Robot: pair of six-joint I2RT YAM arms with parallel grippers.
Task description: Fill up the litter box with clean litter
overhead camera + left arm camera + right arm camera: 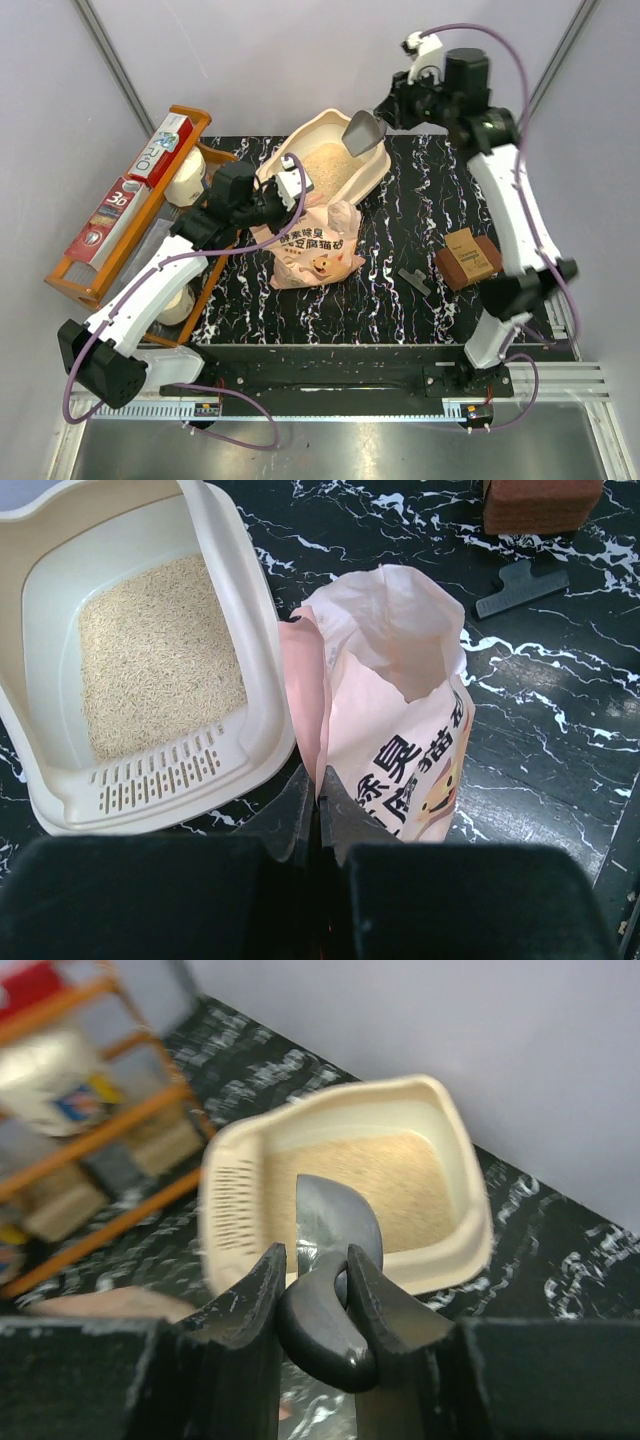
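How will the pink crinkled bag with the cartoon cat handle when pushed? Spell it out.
The pink crinkled bag is probably floppy: its walls crease and sag around the open mouth. Standing upright, pinched by the left gripper, it may slump or tip if pushed.

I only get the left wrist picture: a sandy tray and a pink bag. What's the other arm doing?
Observer: Its end effector grips a dark grey scoop, hanging over the far end of the litter box.
Operator: And what lies further left, beyond my tray and pink bag?
Observer: An orange wooden rack stands along the table's left edge, holding long boxes.
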